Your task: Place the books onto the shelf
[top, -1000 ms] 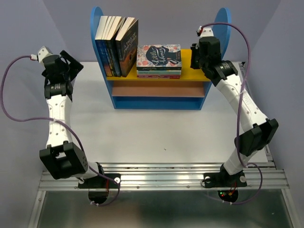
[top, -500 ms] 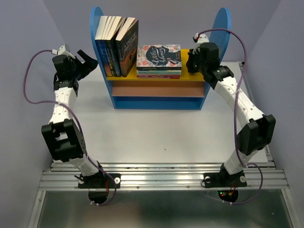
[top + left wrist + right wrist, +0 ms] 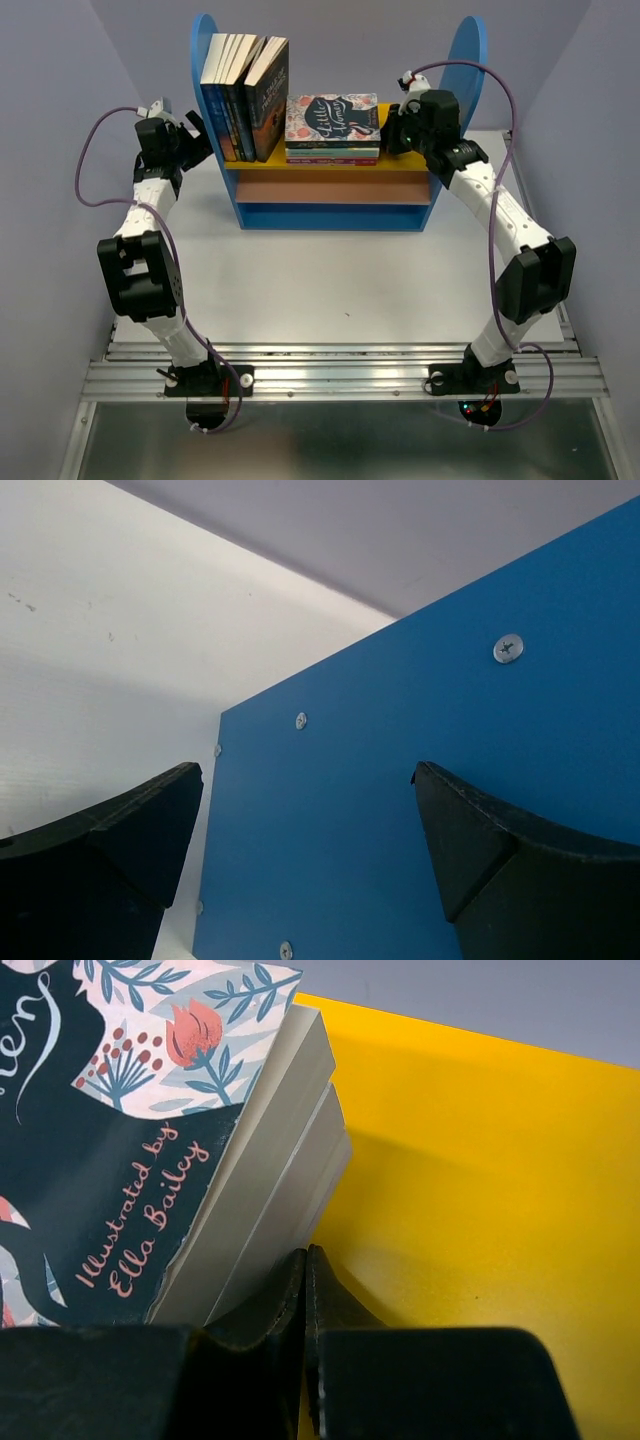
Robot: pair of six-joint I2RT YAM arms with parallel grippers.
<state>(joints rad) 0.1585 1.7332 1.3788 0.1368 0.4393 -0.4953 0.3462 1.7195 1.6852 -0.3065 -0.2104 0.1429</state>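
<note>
— Now the right claw (image 3: pixel 305 1260) has moved in and pressed together, at the edge of the flat stack (image 3: pixel 260 1190) on the shelf (image 3: pixel 330 215).
— Yes, the left claw (image 3: pixel 305 820) came close too, spread beside the side panel (image 3: pixel 420 780). I think little remains: the books (image 3: pixel 245 95) already stand on the yellow board (image 3: pixel 480 1160).

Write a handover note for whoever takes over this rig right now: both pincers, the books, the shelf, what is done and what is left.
Left pincer: open and empty, facing the outer side of the shelf's left blue panel.
Right pincer: shut, holding nothing, tips at the page edges of the flat stack on the yellow board.
Books: upright on the yellow board by the left panel, the rightmost leaning on the rest.
Done: no book lies on the table; all in view are shelved.
Left: pushing the flat stack left against the upright books, then probably drawing both arms back, perhaps tidying the row.
</note>
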